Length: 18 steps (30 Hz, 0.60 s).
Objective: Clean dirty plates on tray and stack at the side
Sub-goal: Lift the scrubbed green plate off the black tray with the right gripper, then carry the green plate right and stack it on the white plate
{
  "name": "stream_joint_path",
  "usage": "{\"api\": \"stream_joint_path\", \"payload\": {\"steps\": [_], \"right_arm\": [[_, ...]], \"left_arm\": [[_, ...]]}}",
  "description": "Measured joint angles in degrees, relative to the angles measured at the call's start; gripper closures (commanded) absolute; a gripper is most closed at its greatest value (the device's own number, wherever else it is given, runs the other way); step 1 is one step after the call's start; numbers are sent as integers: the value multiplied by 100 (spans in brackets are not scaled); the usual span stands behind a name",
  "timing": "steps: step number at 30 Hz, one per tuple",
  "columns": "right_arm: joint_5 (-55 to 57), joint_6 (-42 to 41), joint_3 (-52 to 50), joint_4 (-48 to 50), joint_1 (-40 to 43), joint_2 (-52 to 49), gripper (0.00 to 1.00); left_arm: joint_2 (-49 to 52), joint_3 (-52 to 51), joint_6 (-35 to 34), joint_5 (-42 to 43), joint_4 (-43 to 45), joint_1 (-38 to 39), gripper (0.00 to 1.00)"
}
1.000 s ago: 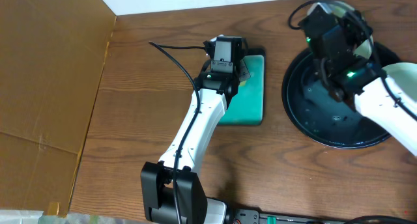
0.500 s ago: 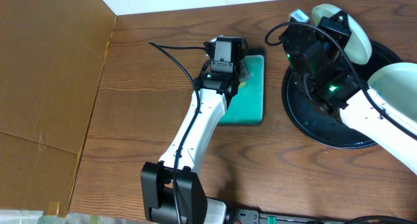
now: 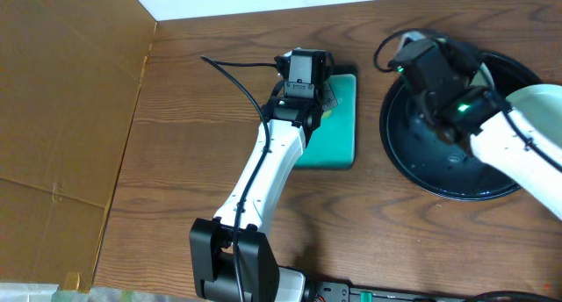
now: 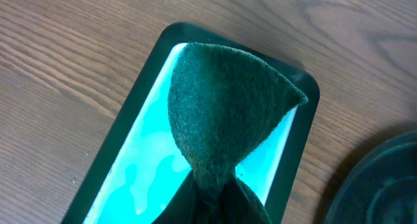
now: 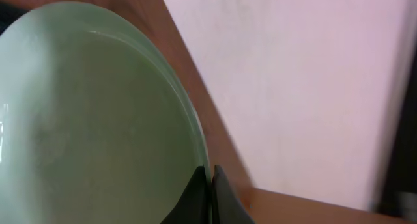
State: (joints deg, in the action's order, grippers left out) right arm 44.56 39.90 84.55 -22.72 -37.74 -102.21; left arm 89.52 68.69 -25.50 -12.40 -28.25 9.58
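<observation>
My right gripper [image 5: 211,176] is shut on the rim of a pale white plate [image 5: 85,120] and holds it tilted on edge. In the overhead view this gripper [image 3: 428,63] is over the back left of the round black tray [image 3: 448,166], and the wrist hides most of the plate. Another pale plate shows at the right edge. My left gripper [image 4: 212,188] is shut on a dark green sponge [image 4: 221,120] and holds it just above the small teal tray [image 4: 140,165]. In the overhead view it [image 3: 304,74] is over that teal tray [image 3: 338,126].
A brown cardboard wall [image 3: 61,100] stands along the left side. A white wall [image 5: 313,74] runs behind the table's back edge. A black cable [image 3: 233,69] lies along the top of the left arm. The black tray's rim [image 4: 384,185] is right of the teal tray.
My right gripper has swung the plate from the tray's back edge down and inward over the tray, so the wrist now covers it. The left arm has not moved.
</observation>
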Motion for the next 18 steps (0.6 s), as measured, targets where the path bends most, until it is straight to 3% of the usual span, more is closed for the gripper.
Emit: {"api": "stream_joint_path", "payload": {"steps": [7,12,18], "right_arm": [[-1204,-1534,0,149,911,7,99],[-3661,-2835,0,-291,2511,7,99],[-5558,-4264,0,-490,4347,-105,98]], "left_arm": [[0,0,0,0,0,0,94],[0,0,0,0,-9,-2,93],[0,0,0,0,-9,-2,93]]}}
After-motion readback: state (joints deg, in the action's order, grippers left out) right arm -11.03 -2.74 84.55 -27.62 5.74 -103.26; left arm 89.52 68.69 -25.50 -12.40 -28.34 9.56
